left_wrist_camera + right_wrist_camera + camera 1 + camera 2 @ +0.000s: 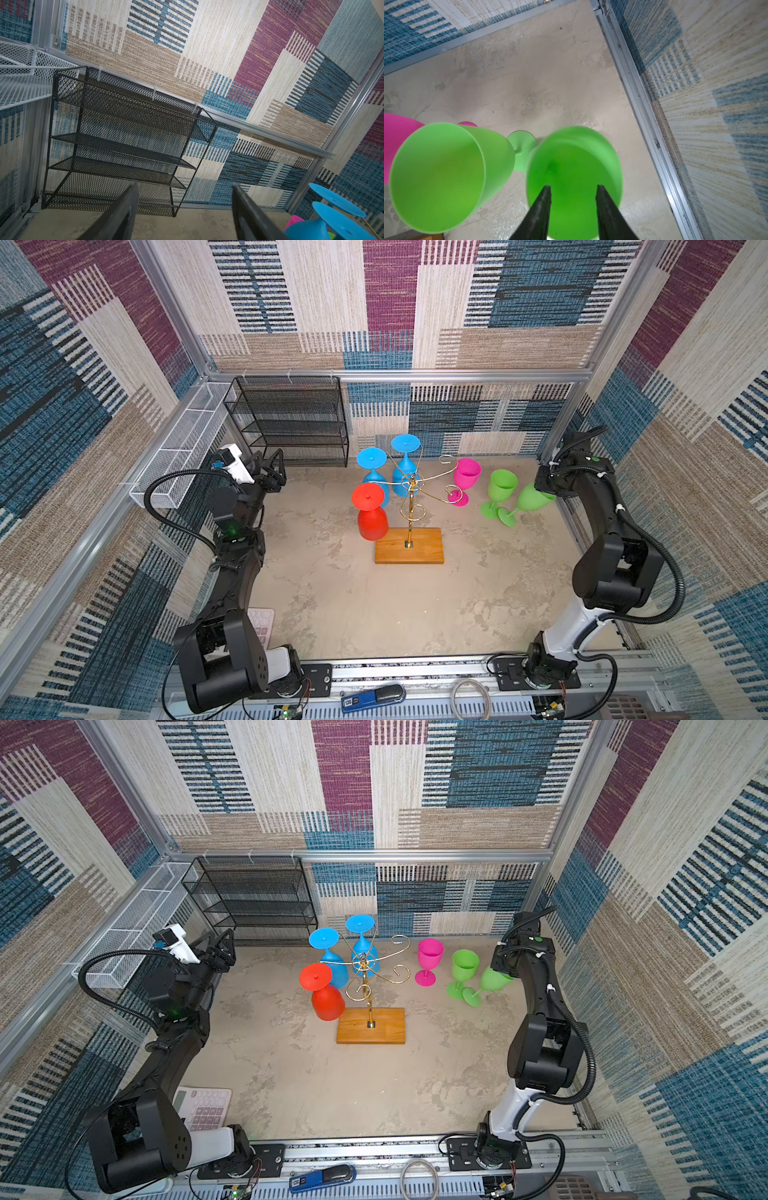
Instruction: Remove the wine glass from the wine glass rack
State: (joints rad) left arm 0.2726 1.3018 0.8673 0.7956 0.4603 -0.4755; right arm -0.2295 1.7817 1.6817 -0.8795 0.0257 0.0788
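My right gripper (573, 185) has its jaws partly apart. Both fingertips (545, 199) sit over the open mouth of a green glass (574, 158), and I cannot tell whether either one touches it. That glass is blurred in the wrist view. In both top views it leans (534, 497), foot on the table and bowl tipped up toward the gripper, well apart from the rack (424, 551).

A second green glass (440, 176) stands upright just beside the jaws on one side. The wall rail (643, 104) runs close on the other. Ahead of the jaws I have bare table (519, 83) to the back wall.

My left gripper (185, 185) is spread wide and holds nothing. The black shelf (124, 124) is ahead of it, with blue glass feet off to one side.

The rack is thin gold wire on a wooden base. It carries a red glass (372, 522) and two blue glasses (372, 460), hung bowl-down. A pink glass (466, 475) stands between the rack and the green pair.
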